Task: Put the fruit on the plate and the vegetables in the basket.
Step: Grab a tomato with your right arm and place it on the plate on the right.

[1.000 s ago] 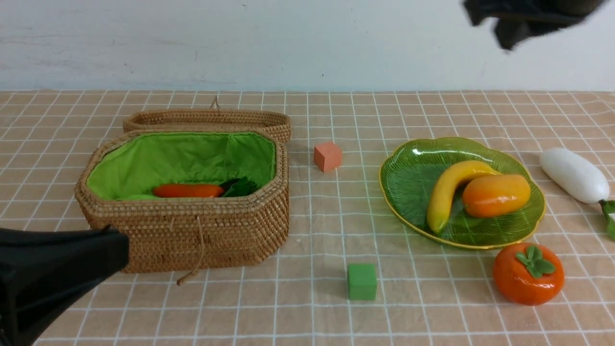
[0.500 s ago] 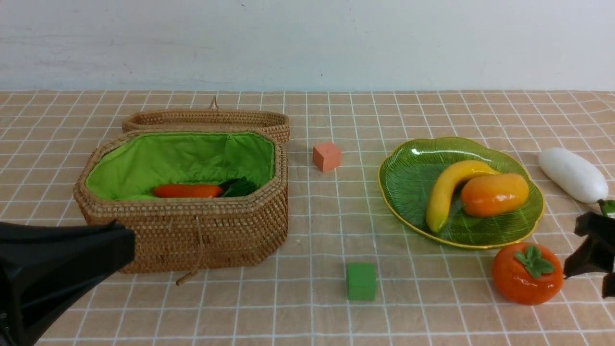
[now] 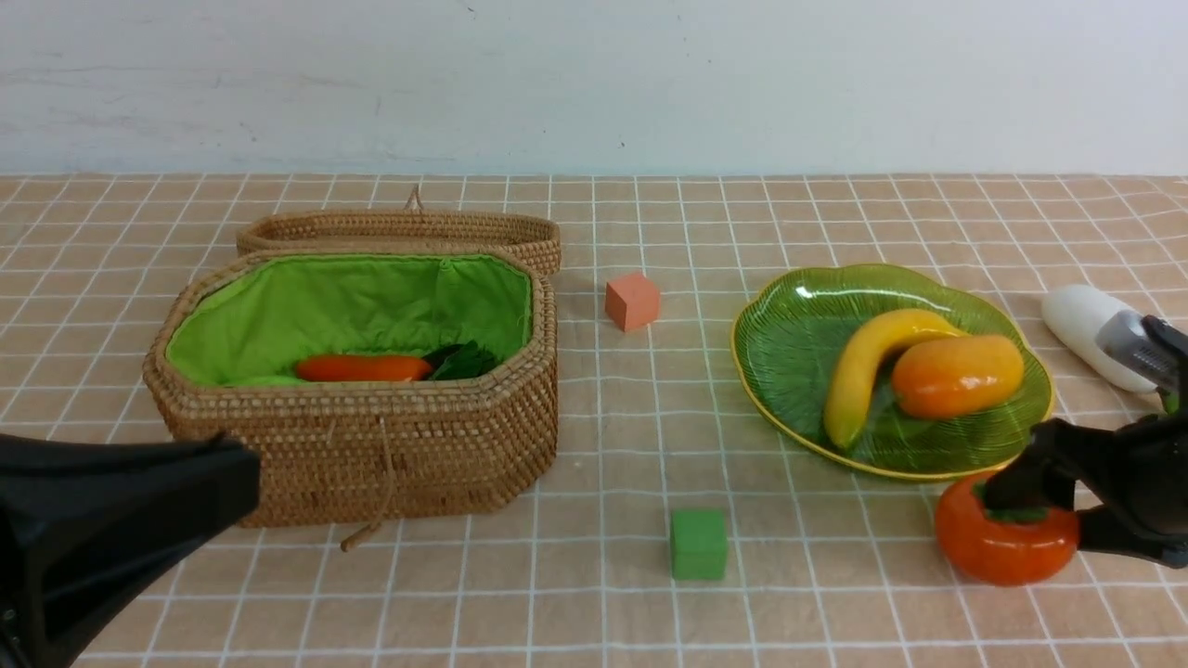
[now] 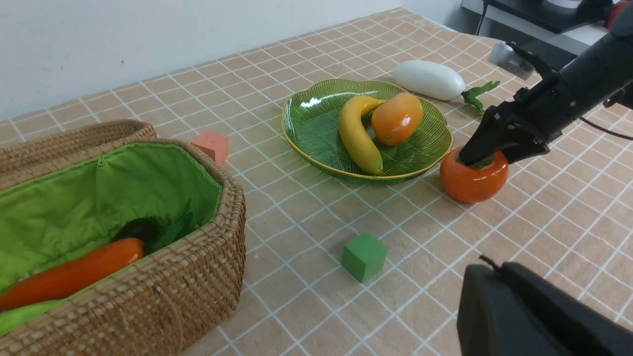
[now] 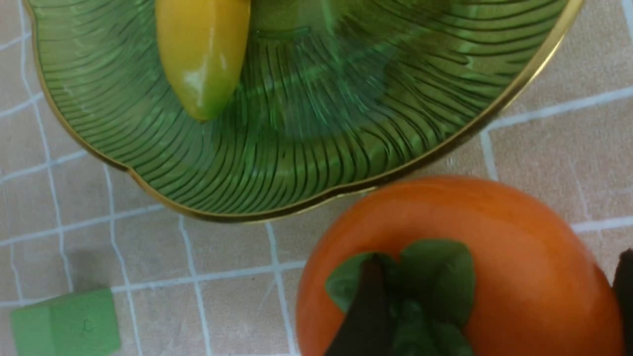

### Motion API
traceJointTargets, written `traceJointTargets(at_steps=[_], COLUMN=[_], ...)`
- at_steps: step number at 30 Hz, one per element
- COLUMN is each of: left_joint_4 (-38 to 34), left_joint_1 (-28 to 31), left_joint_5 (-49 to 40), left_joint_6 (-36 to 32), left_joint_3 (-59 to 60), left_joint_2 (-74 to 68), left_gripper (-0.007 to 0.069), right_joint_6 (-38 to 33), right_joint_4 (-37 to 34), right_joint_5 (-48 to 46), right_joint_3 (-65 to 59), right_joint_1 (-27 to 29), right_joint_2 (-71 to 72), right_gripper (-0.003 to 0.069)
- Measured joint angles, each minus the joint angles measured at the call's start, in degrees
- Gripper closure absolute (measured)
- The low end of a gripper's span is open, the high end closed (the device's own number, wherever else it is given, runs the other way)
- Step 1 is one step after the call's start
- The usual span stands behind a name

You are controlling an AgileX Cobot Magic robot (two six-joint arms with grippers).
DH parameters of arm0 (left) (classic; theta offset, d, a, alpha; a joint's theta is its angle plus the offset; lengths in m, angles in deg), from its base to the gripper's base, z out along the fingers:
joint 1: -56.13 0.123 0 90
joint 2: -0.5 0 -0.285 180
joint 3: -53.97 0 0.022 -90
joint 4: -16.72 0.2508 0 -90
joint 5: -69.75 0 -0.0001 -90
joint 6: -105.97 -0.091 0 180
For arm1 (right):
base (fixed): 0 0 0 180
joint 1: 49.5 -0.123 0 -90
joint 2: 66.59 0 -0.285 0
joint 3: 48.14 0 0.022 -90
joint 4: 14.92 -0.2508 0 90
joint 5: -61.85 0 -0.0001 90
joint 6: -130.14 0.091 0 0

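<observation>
Just beside the near rim of the leaf-ribbed green glass plate (image 3: 789, 362), the round orange-red toy persimmon (image 3: 1002, 554) sits under the right gripper (image 3: 1038, 517), jaws spread wide, presumably to clamp it for lifting alongside the yellow banana (image 3: 868, 371) and oval orange mango (image 3: 956, 376); the left gripper (image 3: 213, 487) rests closed.

Right arm (image 3: 1134, 475) low, jaws spread; left arm (image 3: 93, 538) jaws closed.

Green cube (image 3: 699, 544) on checked beige tablecloth (image 3: 594, 612). Orange-pink cube (image 3: 632, 301) well beyond green cube, slightly to its left, same cloth. White wall (image 3: 594, 83) far behind green cube.
</observation>
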Motion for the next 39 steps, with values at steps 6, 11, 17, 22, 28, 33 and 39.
traceJointTargets(at_steps=[6, 11, 17, 22, 28, 33, 39], left_joint_4=[-0.47, -0.66, -0.84, -0.9, -1.47, -2.03, -2.03], left_joint_1=[0.0, 0.0, 0.0, 0.0, 0.0, 0.0, 0.0], left_joint_5=[-0.37, -0.37, -0.37, -0.42, -0.42, -0.42, -0.42], left_joint_6=[0.0, 0.0, 0.0, 0.0, 0.0, 0.0, 0.0], left_joint_3=[0.0, 0.0, 0.0, 0.0, 0.0, 0.0, 0.0], left_joint_2=[0.0, 0.0, 0.0, 0.0, 0.0, 0.0, 0.0], left_gripper=[0.0634, 0.0634, 0.0633, 0.0631, 0.0631, 0.0631, 0.0627], right_joint_6=[-0.17, -0.17, -0.23, -0.23, -0.05, 0.02, 0.02], right_joint_4=[0.0, 0.22, 0.42, 1.69, 3.51, 2.57, 2.29], right_joint_5=[-3.76, -6.39, -7.29, -6.39, -4.16, -4.05, -4.3], right_joint_3=[0.34, 0.41, 0.41, 0.41, 0.45, 0.63, 1.1], right_joint_1=[0.0, 0.0, -0.47, -4.21, -7.47, -10.05, -10.24], right_joint_2=[0.0, 0.0, 0.0, 0.0, -0.17, -1.72, -2.03], right_gripper=[0.0069, 0.0069, 0.0067, 0.0057, 0.0055, 0.0069, 0.015])
